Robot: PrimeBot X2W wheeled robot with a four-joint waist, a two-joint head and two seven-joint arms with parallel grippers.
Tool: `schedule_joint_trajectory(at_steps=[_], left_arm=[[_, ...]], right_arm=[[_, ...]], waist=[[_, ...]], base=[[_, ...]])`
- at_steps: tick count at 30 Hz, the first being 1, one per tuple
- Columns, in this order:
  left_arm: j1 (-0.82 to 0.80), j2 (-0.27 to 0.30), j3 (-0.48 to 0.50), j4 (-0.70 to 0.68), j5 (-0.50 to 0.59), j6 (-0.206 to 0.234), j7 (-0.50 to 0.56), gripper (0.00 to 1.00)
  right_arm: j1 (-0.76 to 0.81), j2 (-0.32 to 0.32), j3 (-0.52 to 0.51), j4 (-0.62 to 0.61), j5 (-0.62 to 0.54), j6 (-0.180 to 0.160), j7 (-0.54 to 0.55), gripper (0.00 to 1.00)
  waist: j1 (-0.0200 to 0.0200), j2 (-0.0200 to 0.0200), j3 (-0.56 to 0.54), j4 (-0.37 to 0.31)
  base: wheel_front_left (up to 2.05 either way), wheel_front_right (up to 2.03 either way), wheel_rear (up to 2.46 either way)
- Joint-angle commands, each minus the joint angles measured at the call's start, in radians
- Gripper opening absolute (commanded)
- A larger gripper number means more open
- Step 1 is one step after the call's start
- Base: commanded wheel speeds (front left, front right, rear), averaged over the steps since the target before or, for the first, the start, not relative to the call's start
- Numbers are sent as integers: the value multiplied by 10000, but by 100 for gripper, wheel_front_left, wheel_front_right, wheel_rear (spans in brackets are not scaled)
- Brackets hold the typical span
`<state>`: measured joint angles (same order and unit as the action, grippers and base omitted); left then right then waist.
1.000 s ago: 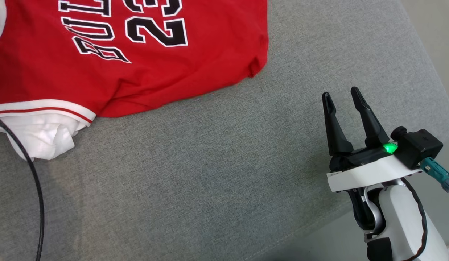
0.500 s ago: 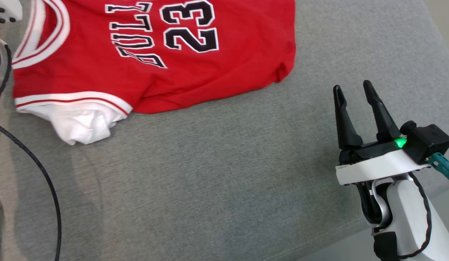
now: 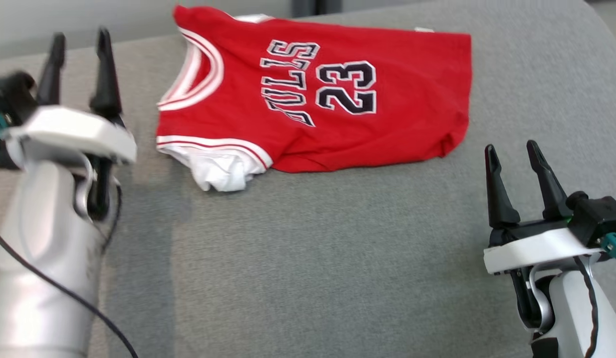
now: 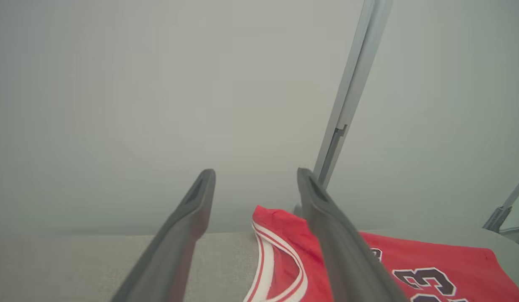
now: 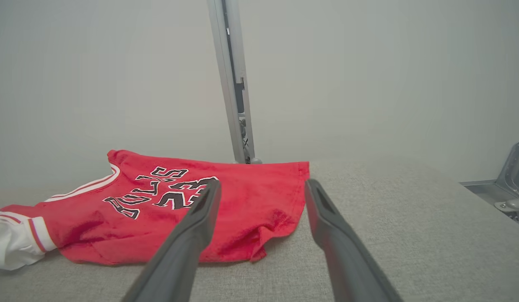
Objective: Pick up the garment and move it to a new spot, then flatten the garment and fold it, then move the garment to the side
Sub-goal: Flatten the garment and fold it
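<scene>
Head view: your red, white-trimmed basketball jersey (image 3: 387,129) lies on the grey fabric table (image 3: 313,258), long axis left-right. The spread left end effector (image 3: 80,36) flanks its collar, the spread right end effector (image 3: 510,146) its hem.

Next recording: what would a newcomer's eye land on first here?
A red jersey with a black 23 lies toward the far side of the grey cushion, with white cloth bunched at its near left corner. The left gripper and right gripper flank it, fingers apart, holding nothing.
</scene>
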<state>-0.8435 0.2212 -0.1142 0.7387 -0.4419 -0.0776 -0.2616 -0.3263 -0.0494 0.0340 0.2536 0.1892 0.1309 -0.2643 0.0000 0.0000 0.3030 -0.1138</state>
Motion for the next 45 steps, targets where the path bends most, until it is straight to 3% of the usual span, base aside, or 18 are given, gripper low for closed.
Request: schedule_joint_trajectory(at_steps=[1,9,17,25,31,45], left_arm=[[657,-116,106,-480,14,67,-29,100],[4190,-1057,202,-3193,249,91,-30,100],[5299,-1418,-338,-3932,465,-52,-31,100],[4679,-1429,-1698,-3311,1143,-309,249,100],[4135,-1472,-2221,-2582,1588,-170,496,100],[2847,-1429,-2315,-241,2136,987,564,100]], right_arm=[[200,-91,-92,42,-36,-3,-19,100],[734,-109,-61,178,-40,-3,-17,100],[767,-130,0,170,-22,-3,-19,100],[574,-121,134,158,31,-3,-19,100],[487,-102,109,169,85,-3,-17,100],[375,-50,-41,56,101,-3,-17,100]], waist=[[0,0,-782,772],[0,0,-1498,1399],[0,0,-1462,1510],[0,0,-1060,1149],[0,0,-813,803],[0,0,-347,262]], base=[[0,0,0],[0,0,0],[0,0,0],[0,0,0],[0,0,0],[0,0,0]])
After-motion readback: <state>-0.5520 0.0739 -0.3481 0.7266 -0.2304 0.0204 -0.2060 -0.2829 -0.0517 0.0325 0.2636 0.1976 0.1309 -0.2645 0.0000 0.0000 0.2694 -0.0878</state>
